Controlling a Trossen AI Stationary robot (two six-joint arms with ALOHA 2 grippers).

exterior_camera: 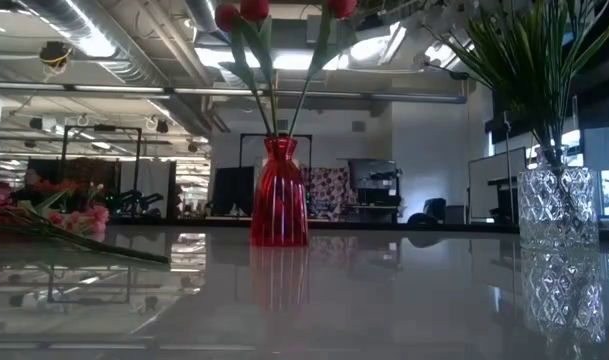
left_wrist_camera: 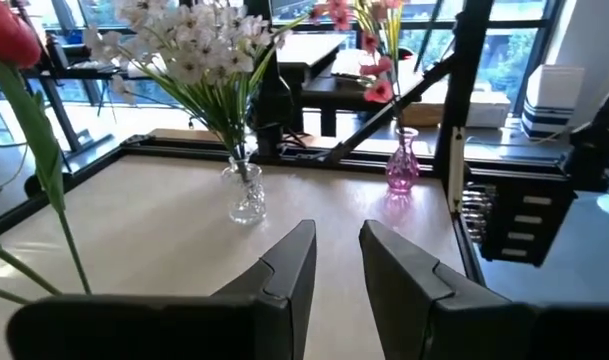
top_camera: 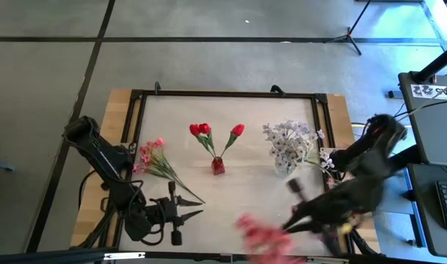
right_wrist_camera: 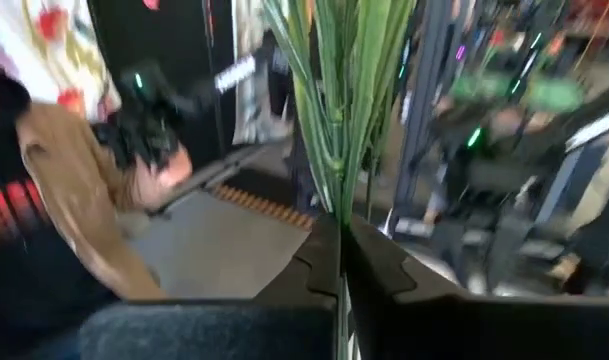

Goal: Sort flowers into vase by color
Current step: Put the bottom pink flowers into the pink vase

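1. High view: right tool (top_camera: 295, 213) grips a pink flower spray (top_camera: 261, 236), near the desk (top_camera: 245, 187) edge, well in front of the red vase (top_camera: 218, 166).
2. Right wrist view: fingers (right_wrist_camera: 319, 262) pinch green stems (right_wrist_camera: 344, 110).
3. Left tool (top_camera: 185, 208) waits narrowly parted, front-left of the red vase, near loose pink flowers (top_camera: 151, 157).
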